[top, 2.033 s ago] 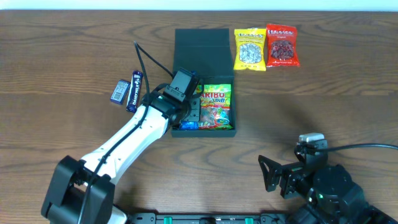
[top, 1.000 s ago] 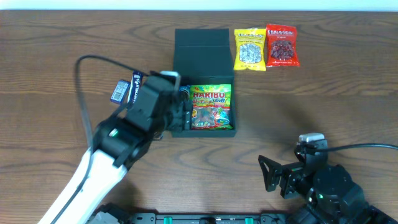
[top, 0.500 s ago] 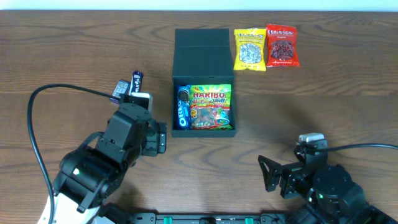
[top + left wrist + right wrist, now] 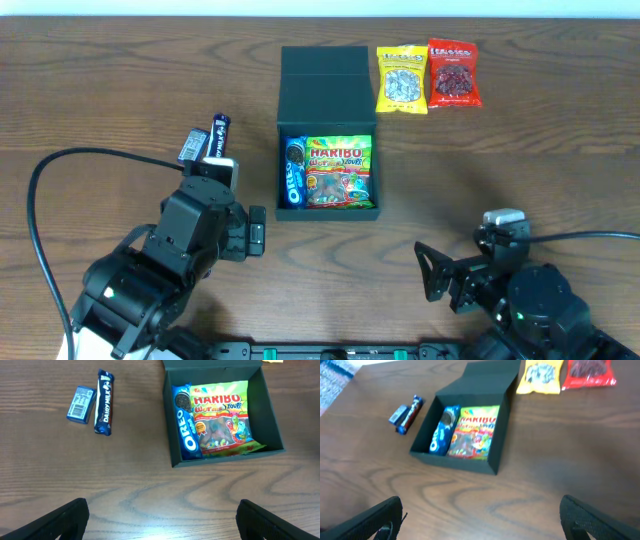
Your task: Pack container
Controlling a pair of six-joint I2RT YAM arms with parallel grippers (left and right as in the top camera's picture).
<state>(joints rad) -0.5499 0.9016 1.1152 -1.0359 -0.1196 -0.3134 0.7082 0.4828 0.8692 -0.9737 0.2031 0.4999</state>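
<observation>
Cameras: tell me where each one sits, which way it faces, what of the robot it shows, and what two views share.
Overhead: fixed above the table, looking straight down; shows left arm, right arm and the container.
Left wrist: on the left arm, looking down at the container and Dairy Milk bar; open left claw at bottom corners.
Right wrist: on the right arm, looking obliquely across the table at the container; open right claw at bottom corners.
Shared: both wrist views show the Oreo pack inside the container.

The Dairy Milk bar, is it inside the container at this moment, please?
No, the Dairy Milk bar lies on the table outside the container.
</observation>
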